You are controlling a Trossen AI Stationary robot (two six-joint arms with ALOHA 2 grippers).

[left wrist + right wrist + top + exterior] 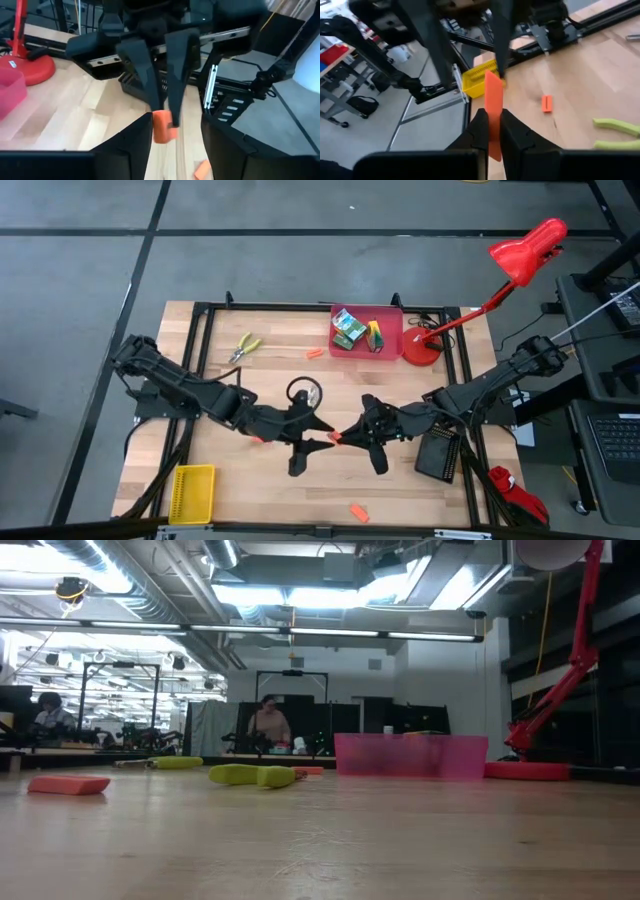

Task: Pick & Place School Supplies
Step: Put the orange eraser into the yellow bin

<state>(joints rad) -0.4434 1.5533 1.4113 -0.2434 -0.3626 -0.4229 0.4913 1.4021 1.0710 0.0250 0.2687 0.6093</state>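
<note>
Above the middle of the table my two grippers meet tip to tip. My right gripper (347,437) is shut on a small orange stick (493,95). My left gripper (322,436) faces it, open, with one finger on either side of the stick's free end (161,127); whether a finger touches it I cannot tell. Crayon boxes (348,328) lie in the pink bin (392,320) at the far edge. Yellow-green pliers (243,347) lie flat on the table at the far left. Loose orange sticks (314,353) (357,512) lie on the wood. My right gripper pinches the orange stick between its two fingers (480,131), which lie along it. The stick's free end (492,80) juts out past the fingertips toward my left gripper. The fingers come nearly level from the table's right side. The stick is lifted clear of the table.
A yellow bin (192,492) stands at the near left corner and a black bin (440,455) at the near right. A red lamp's base (422,348) sits beside the pink bin. A dark ring (303,390) of cable sits on my left gripper's wrist.
</note>
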